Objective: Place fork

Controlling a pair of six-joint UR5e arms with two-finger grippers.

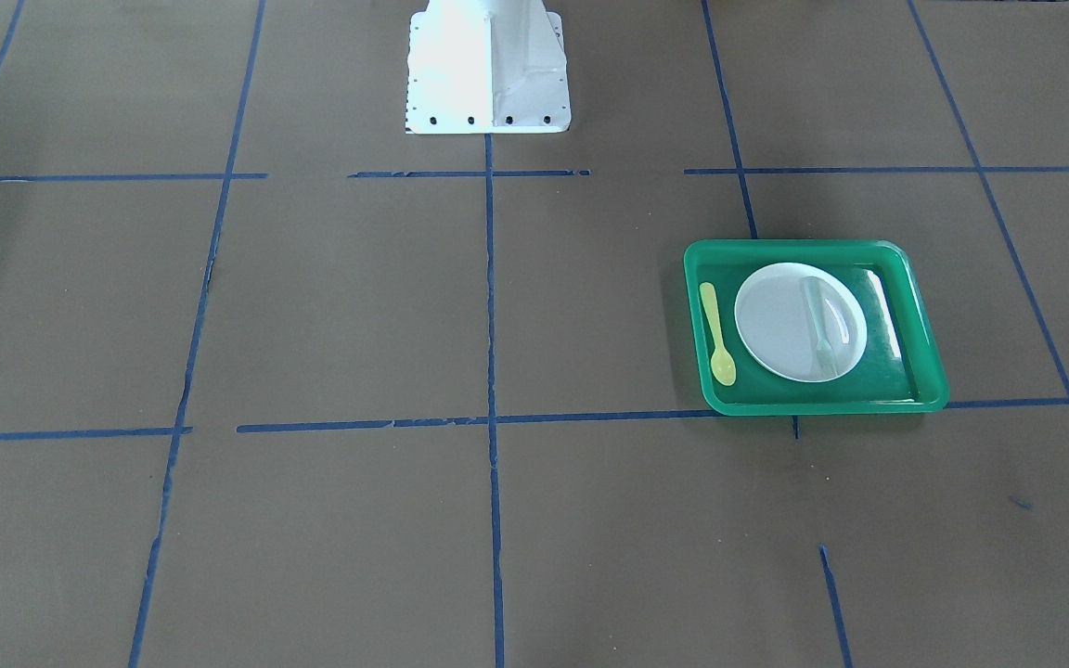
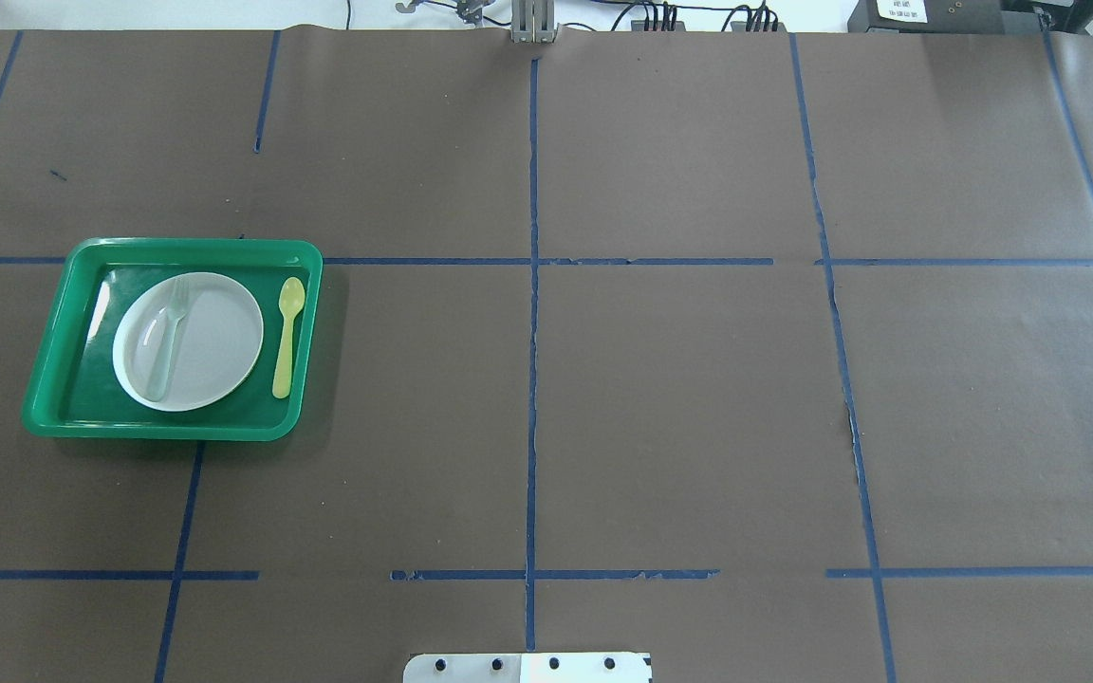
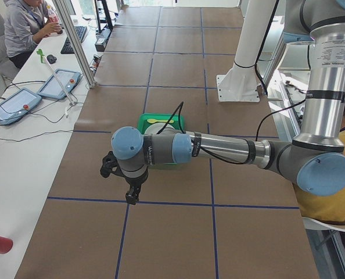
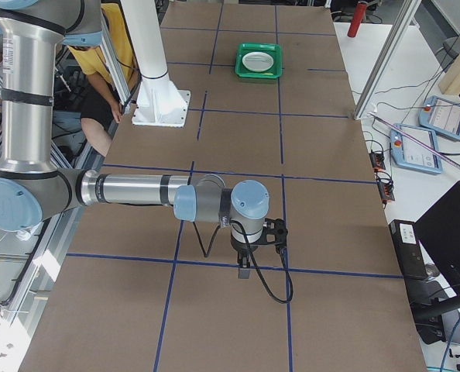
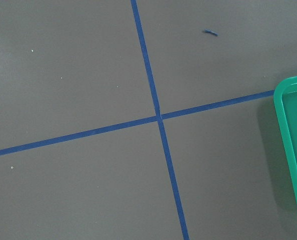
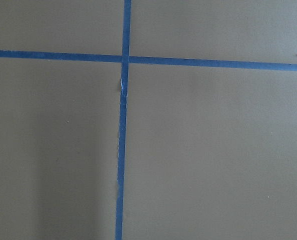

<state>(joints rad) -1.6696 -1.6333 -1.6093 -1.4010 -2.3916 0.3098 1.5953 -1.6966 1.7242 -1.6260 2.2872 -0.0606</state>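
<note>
Fork (image 2: 167,341) lies flat on the plate (image 2: 219,346) inside the tray (image 2: 167,245), towards the plate's outer edge. Spoon (image 2: 287,332) lies in the tray beside the plate. Left gripper (image 3: 130,195) hangs near the tray; right gripper (image 4: 244,271) is well apart from it. Jaw state of both cannot be determined.

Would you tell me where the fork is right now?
In the overhead view the fork lies on the left part of the white plate, inside the green tray at the view's left.
</note>
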